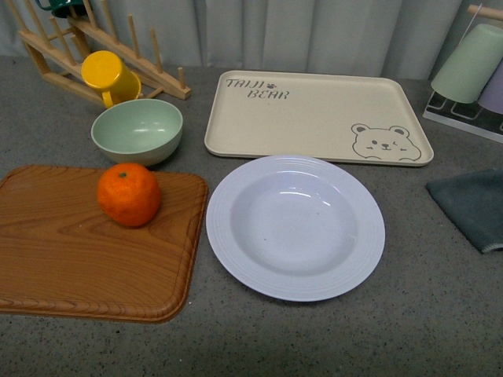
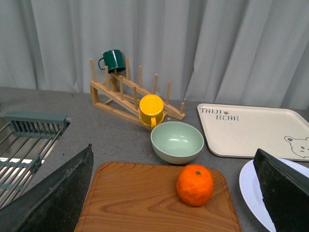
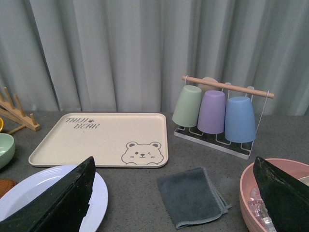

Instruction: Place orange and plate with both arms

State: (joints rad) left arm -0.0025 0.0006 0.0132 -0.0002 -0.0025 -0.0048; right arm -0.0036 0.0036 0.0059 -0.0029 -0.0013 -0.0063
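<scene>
The orange sits on the wooden cutting board at the left; in the left wrist view the orange lies between my left gripper's wide-open fingers, some way ahead of them. The white plate lies on the grey counter right of the board, empty. In the right wrist view the plate's edge shows beside my open, empty right gripper. Neither arm shows in the front view.
A pale green bowl, a yellow mug on a wooden rack, the beige bear tray, a grey cloth, a cup rack, a pink bowl and a sink rack.
</scene>
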